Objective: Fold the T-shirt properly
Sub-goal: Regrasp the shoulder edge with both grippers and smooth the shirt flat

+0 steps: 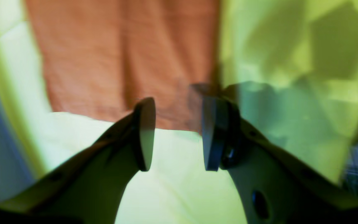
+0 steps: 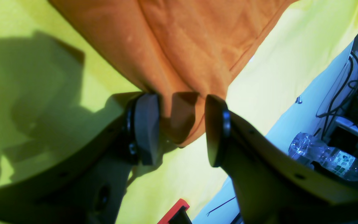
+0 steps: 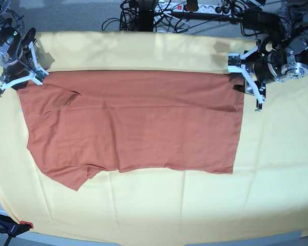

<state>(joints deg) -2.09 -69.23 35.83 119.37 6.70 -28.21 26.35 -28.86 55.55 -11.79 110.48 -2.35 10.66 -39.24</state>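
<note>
The rust-orange T-shirt (image 3: 133, 123) lies spread flat on a pale yellow cloth (image 3: 143, 210), with a sleeve at the near left. My left gripper (image 3: 245, 82) is at the shirt's far right corner. In the left wrist view its jaws (image 1: 179, 133) stand open, over the shirt's edge (image 1: 120, 62), well above the cloth. My right gripper (image 3: 24, 77) is at the shirt's far left corner. In the right wrist view it (image 2: 180, 127) is open too, and a pointed corner of the T-shirt (image 2: 182, 46) lies below its fingers, unclamped.
Cables and a power strip (image 3: 164, 10) run along the table's far edge. A plastic water bottle (image 2: 328, 155) and wires lie off the table beside the right arm. A red clamp (image 3: 13, 227) holds the cloth at the near left corner.
</note>
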